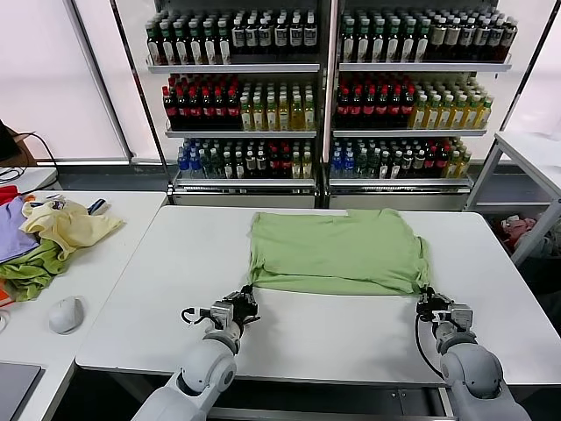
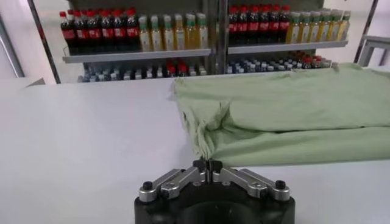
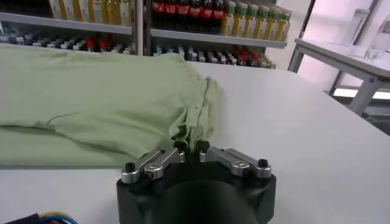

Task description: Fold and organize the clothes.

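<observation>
Light green polo shirt [image 1: 337,250]; white table [image 1: 289,329].

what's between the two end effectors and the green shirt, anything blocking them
Nothing visible is in the way. The left end effector is shut at the near left corner of the green shirt, and the right end effector is shut on its near right corner. Only bare table lies around them.

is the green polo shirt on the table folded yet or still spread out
Partly folded: the green polo shirt lies doubled over, layered edges showing in both wrist views. The left claw and right claw are shut on its near corners.
</observation>
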Controlling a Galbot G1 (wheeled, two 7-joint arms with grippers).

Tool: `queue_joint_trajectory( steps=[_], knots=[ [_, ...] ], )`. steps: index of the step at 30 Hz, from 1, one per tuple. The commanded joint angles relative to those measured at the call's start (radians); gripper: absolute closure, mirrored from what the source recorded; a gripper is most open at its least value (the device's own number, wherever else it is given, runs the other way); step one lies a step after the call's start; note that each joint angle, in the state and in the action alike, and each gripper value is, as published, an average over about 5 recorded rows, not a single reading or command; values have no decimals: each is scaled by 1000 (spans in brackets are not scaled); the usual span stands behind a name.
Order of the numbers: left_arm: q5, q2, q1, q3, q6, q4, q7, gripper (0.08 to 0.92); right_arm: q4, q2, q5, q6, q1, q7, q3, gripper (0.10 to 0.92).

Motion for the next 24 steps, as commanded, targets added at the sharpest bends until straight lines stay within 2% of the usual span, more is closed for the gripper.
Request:
queue_joint_trajectory(
  steps=[1, 8, 16, 24],
  knots=[
    [-6, 11, 3, -1, -22, -6, 18, 911, 8, 0, 8, -1, -9, -8, -4, 862],
    [0, 34, 68, -21, -34, -82, 26, 911, 88, -3, 6, -5, -64, -15, 15, 862],
    [50, 84, 268, -53, -47, -255, 33, 911, 257, 11, -26, -6, -246, -20, 48, 862],
    [77, 121, 399, -92, -49, -376, 26, 911, 403, 53, -73, -5, -404, -24, 65, 862]
  ],
)
